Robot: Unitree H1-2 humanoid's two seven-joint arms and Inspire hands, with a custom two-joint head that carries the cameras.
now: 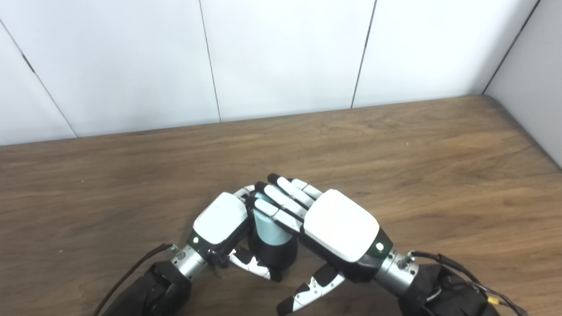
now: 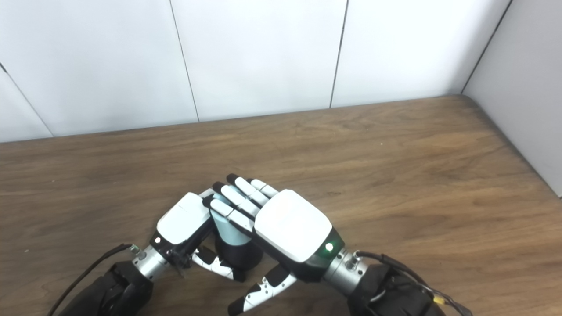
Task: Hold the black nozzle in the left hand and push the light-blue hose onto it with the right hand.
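the left hand (image 1: 219, 224) is gripping the black nozzle (image 1: 272, 255), while the right hand (image 1: 340, 230) is laying its fingers (image 1: 281, 202) over the light-blue hose (image 1: 268, 231) above the wooden table (image 1: 395, 149).

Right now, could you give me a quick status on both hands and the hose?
Left hand wrapped around black nozzle. Right hand fingers laid over light-blue hose, thumb clear. Hose end-on against nozzle; depth hidden. Nothing blocking.

Both hands (image 2: 184, 224) (image 2: 290, 230) cup light-blue hose (image 2: 228, 232) on black nozzle (image 2: 239, 254).
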